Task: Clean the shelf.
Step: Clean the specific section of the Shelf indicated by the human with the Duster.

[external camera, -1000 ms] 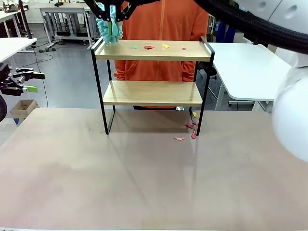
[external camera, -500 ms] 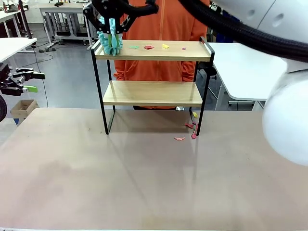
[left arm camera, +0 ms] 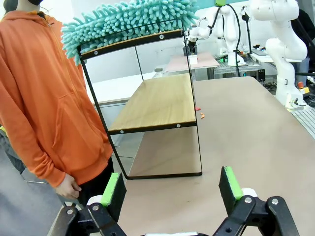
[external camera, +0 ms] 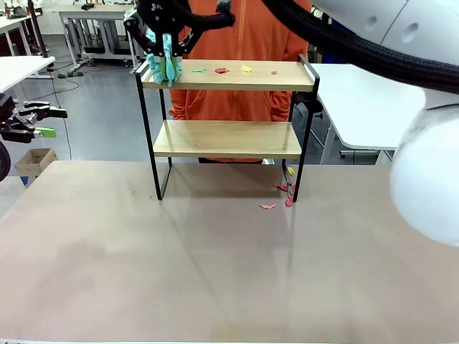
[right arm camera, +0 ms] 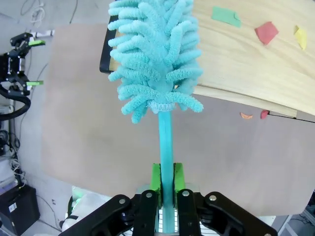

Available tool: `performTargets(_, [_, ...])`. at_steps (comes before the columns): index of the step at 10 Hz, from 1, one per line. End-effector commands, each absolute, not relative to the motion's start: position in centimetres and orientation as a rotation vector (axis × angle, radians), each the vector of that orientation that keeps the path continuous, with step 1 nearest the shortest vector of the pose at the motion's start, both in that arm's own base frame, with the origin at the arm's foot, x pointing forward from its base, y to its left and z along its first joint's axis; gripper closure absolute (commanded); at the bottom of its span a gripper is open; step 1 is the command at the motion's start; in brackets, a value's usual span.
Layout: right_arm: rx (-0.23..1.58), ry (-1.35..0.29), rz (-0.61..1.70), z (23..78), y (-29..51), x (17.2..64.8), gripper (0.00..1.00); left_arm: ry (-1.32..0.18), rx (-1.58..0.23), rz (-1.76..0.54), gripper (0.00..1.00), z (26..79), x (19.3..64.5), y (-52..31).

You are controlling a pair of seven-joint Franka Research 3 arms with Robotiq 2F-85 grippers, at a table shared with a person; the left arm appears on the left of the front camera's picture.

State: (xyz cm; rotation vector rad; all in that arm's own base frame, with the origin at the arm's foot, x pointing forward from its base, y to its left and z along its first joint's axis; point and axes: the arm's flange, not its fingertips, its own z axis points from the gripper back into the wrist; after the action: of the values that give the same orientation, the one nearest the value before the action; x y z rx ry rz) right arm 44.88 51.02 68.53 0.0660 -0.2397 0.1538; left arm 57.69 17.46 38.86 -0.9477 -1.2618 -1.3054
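At the left end of the shelf (external camera: pixel 226 137), the right pincer (right arm camera: pixel 167 172) clamps a teal duster (external camera: pixel 163 66) by its handle, head on the top board. Left of the shelf, the left pincer (left arm camera: pixel 171 177) gapes wide, empty. The shelf stands on the bench (external camera: pixel 215 272); scraps (external camera: pixel 222 70) dot its top board.

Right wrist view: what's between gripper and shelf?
In that view, a fluffy turquoise duster: handle clamped in the right gripper, head at the top board of the light wooden, black-framed shelf.
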Motion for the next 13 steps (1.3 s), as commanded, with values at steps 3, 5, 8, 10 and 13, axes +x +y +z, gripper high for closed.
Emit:
performTargets(3, [0.055,-0.221,0.111,68.2,47.9,44.4,0.87,-1.268,-0.948,-1.307,0.00,39.2,57.4,17.5])
performTargets(5, [0.066,-0.191,0.089,67.6,44.9,44.0,0.87,-1.268,-0.948,-1.307,0.00,39.2,57.4,17.5])
performTargets(8, [0.054,-0.157,0.067,67.1,40.7,42.5,0.87,-1.268,-0.948,-1.307,0.00,39.2,57.4,17.5])
performTargets(10, [0.039,-0.140,0.043,66.6,37.7,41.4,0.87,-1.268,-0.948,-1.307,0.00,39.2,57.4,17.5])
performTargets(13, [0.024,-0.119,0.028,65.0,33.6,39.7,0.87,-1.268,-0.948,-1.307,0.00,39.2,57.4,17.5])
